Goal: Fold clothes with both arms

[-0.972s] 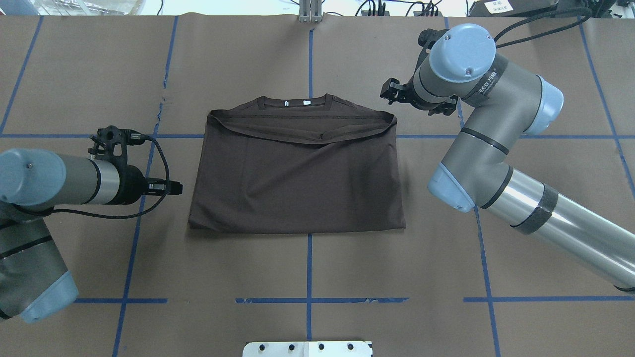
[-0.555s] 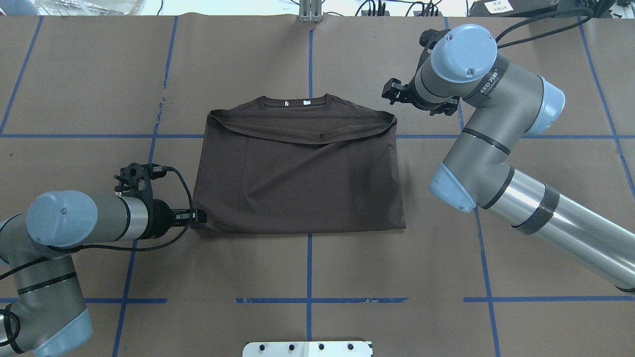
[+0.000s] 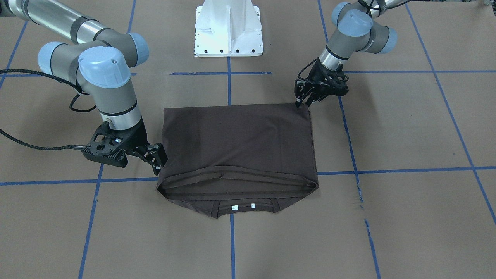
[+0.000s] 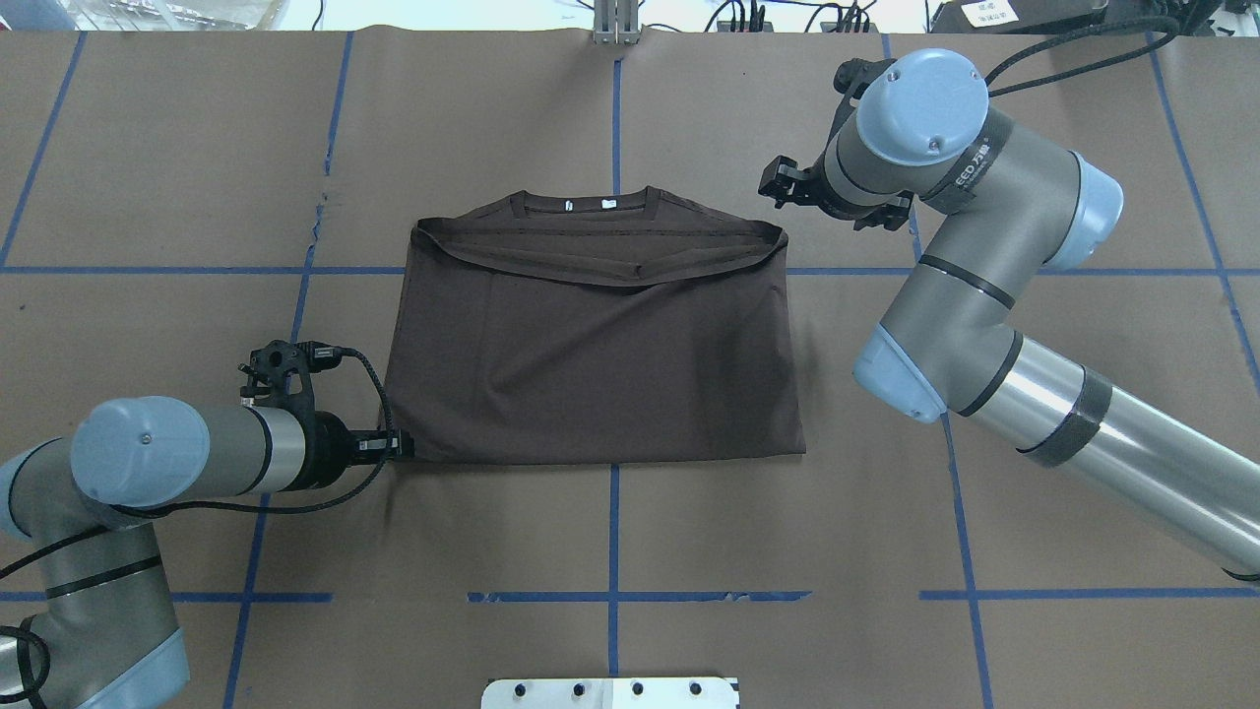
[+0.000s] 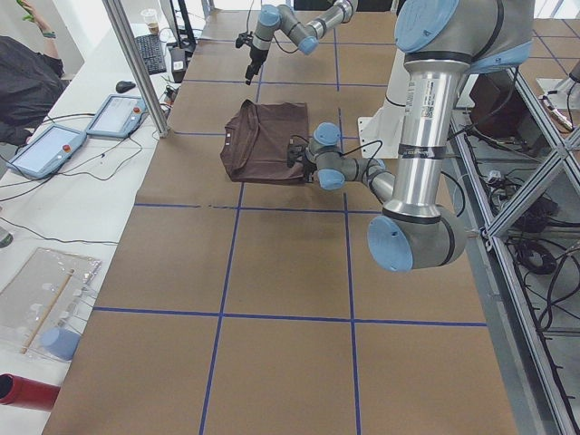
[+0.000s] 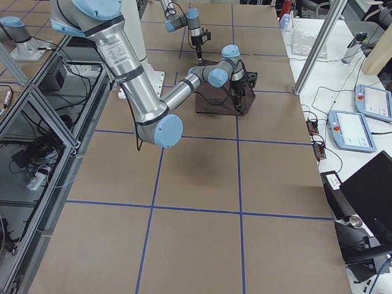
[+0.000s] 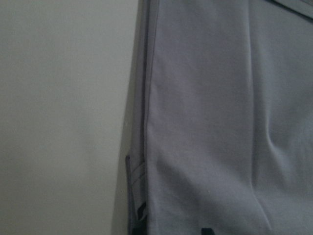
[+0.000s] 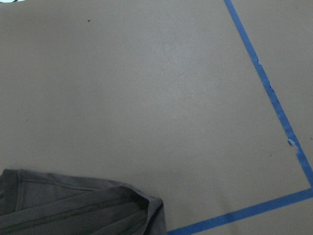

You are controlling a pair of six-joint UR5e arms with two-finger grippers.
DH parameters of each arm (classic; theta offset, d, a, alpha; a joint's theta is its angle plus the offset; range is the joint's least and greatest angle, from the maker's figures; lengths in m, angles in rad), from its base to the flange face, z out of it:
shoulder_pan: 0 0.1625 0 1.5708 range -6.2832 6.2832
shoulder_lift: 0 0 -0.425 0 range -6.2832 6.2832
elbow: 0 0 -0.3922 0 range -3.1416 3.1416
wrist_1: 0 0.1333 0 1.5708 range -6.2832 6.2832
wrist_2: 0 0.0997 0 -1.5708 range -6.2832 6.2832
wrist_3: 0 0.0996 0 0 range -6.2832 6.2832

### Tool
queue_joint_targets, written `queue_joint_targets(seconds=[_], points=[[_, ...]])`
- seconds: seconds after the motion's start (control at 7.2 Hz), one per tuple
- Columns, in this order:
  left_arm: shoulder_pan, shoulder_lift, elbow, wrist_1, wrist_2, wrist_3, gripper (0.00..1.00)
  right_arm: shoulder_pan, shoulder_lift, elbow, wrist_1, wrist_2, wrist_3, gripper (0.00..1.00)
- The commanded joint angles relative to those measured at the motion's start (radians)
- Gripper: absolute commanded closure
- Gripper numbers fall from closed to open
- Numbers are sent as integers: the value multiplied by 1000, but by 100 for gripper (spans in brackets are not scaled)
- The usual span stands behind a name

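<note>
Corners are what I'm going after right now. The dark brown T-shirt [image 4: 591, 364] is lying folded once in the middle of the paper-covered table [image 4: 492, 128], with its collar [image 4: 586, 202] on the side away from my base. My left gripper [image 4: 399, 445] is sitting right at the near left corner, jaws a little apart and straddling the edge (my wrist view is showing cloth between the tips, but not pinched, as far as I can judge). My right gripper [image 3: 159, 159] is hovering just beside the far right corner, by the doubled-over hem, jaws open and holding nothing.

To do this well, I'm thinking: come in low, slip one finger under every layer, and close fully before lifting. If I catch only the top layer, the fold is probably going to peel open. The two arms should be lifting together so the cloth isn't dragging or twisting.

Container-wise, I'm only seeing a clear tray [image 5: 41, 290] on the side bench with a thin stick [image 5: 47, 322] and a small blue thing [image 5: 59, 343] in it. There's also a cup [image 5: 149, 16] further off, and I can't tell what's in it.
</note>
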Motion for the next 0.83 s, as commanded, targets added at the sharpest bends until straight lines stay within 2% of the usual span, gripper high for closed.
queue_joint_targets(seconds=[0.0, 0.28, 0.42, 0.56, 0.69], points=[[-1, 13, -8, 4, 0, 6, 100, 0, -2, 0, 0, 0, 0, 0], [-28, 29, -6, 8, -1, 100, 100, 0, 0, 0, 0, 0, 0, 0], [-104, 27, 30, 8, -3, 210, 100, 0, 1, -1, 0, 0, 0, 0], [-190, 11, 107, 5, -6, 308, 100, 0, 3, -1, 0, 0, 0, 0], [-302, -84, 206, 7, -8, 405, 100, 2, 3, -1, 0, 2, 0, 0]])
